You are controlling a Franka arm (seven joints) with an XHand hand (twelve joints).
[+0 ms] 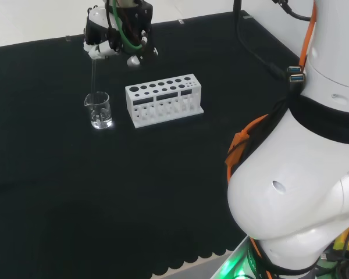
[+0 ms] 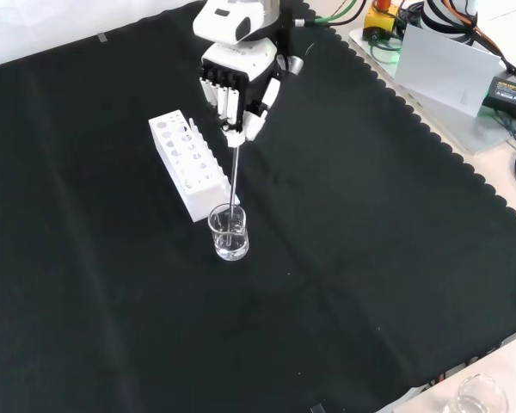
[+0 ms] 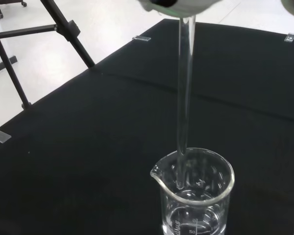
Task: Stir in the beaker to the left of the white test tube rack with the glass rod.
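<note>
In the head view, the hand (image 1: 113,35) sat at the upper left of the frame, its fingers curled round the top of the glass rod (image 1: 94,75), which hung straight down into the beaker (image 1: 98,110). The beaker stood left of centre, just left of the white test tube rack (image 1: 164,100) and apart from it.

In the front view, the hand (image 2: 236,86) came in at top centre. The rod (image 2: 235,176) dropped from its fingertips (image 2: 234,133) into the beaker (image 2: 229,232), which stood near the frame's middle, close to the rack's (image 2: 192,163) lower end.

In the wrist view, the rod (image 3: 184,93) entered the beaker (image 3: 196,196) near the spout side. Its tip seemed to sit just above or at the liquid, though clear glass made that hard to judge. To stir well, the tip should probably go deeper and trace small circles that stay off the wall, so the light beaker neither tips nor slides towards the rack.
</note>
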